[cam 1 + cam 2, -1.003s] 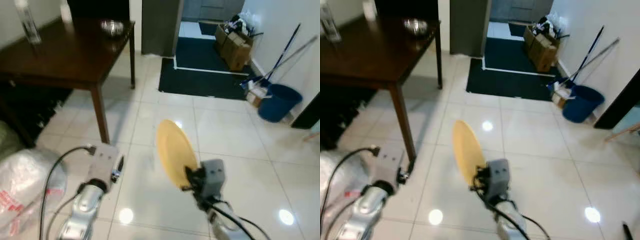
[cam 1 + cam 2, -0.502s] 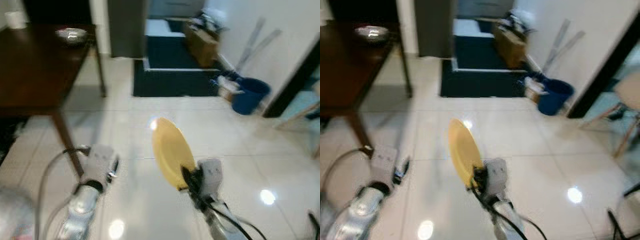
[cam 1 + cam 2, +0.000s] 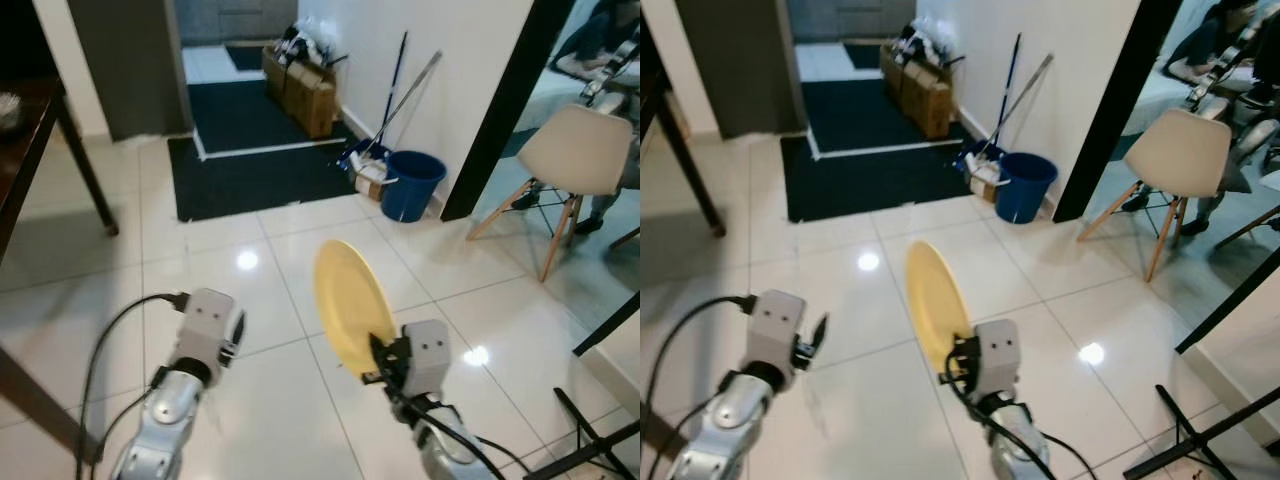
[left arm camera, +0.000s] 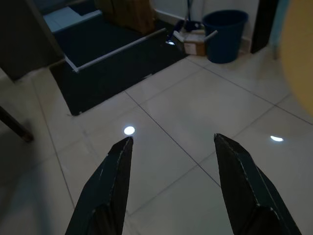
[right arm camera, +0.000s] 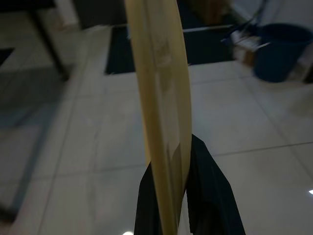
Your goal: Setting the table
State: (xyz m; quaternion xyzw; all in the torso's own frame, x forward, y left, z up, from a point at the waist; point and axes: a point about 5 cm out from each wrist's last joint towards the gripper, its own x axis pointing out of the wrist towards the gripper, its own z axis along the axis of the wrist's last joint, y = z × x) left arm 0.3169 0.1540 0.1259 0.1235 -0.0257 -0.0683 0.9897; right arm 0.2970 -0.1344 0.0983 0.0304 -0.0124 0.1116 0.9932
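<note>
A yellow plate (image 3: pixel 350 302) stands on edge above the tiled floor, held by its lower rim in my right gripper (image 3: pixel 382 358), which is shut on it. In the right wrist view the plate (image 5: pixel 161 93) rises edge-on between the two black fingers (image 5: pixel 205 191). My left gripper (image 4: pixel 171 161) is open with nothing between its fingers (image 4: pixel 110 186), held out over the floor on the left; its arm (image 3: pixel 190 360) shows in the left eye view. The dark wooden table (image 3: pixel 20 160) is at the far left edge.
A blue bucket (image 3: pixel 412 184) with a mop and broom leans at the wall ahead. Cardboard boxes (image 3: pixel 305 85) sit beside a dark mat (image 3: pixel 255 165). A white chair (image 3: pixel 570 160) stands at the right by a black door frame (image 3: pixel 500 100). A person sits beyond it.
The camera has swung to the right: the table has slid off to the left and the chair and door frame have come into view. Both grippers have swung with it, the plate still held.
</note>
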